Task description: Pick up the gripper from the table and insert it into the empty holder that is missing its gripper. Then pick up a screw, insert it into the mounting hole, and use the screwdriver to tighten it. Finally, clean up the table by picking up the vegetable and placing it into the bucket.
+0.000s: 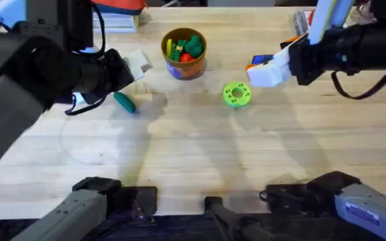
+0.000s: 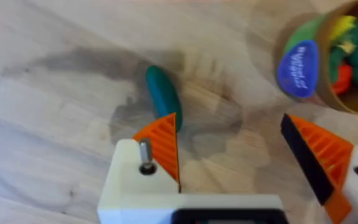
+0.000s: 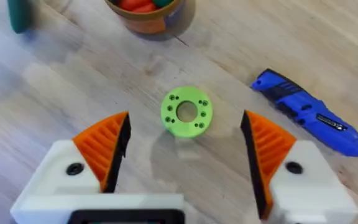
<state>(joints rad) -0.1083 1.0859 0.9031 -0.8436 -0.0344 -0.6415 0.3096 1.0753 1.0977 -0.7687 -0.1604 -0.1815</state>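
The teal-green vegetable [image 1: 124, 102] lies on the wooden table, left of the brown-orange bucket [image 1: 184, 53], which holds yellow, red and green toys. My left gripper [image 1: 139, 65] hovers open just above and beyond the vegetable [image 2: 162, 93], whose end sits by one orange pad [image 2: 163, 142]. The bucket [image 2: 347, 62] is off to the side. My right gripper [image 1: 267, 72] hangs open over the green disc [image 3: 186, 112]. The blue screwdriver [image 3: 309, 113] lies beside it on the table [image 1: 259, 60]. The loose gripper piece, the holder and the screw are out of view.
The flat green disc with holes [image 1: 236, 94] rests right of the bucket. Stacked items and a red object sit at the table's far edge [image 1: 116, 17]. Bare wood [image 1: 200, 154] stretches across the near half of the table.
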